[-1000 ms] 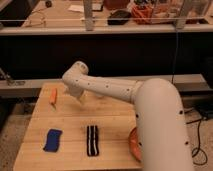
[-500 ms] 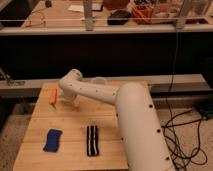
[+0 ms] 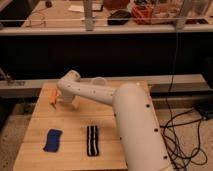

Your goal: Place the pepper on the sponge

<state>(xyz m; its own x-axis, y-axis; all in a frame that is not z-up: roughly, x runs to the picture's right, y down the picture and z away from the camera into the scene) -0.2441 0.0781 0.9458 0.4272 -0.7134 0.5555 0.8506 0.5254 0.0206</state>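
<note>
The small orange pepper (image 3: 53, 95) lies near the far left edge of the wooden table (image 3: 70, 125). My gripper (image 3: 61, 98) is at the end of the white arm, right beside the pepper on its right side, low over the table. Whether it touches the pepper cannot be made out. The blue sponge (image 3: 52, 140) lies flat near the front left of the table, well in front of the pepper and the gripper.
A black-and-white striped piece (image 3: 92, 140) lies to the right of the sponge. A pale cup (image 3: 100, 81) stands at the back of the table, partly behind my arm, which covers the table's right half. A dark shelf unit stands behind the table.
My arm has come lower and moved slightly left, bringing the gripper down right beside the pepper. The pepper and sponge have not moved.
</note>
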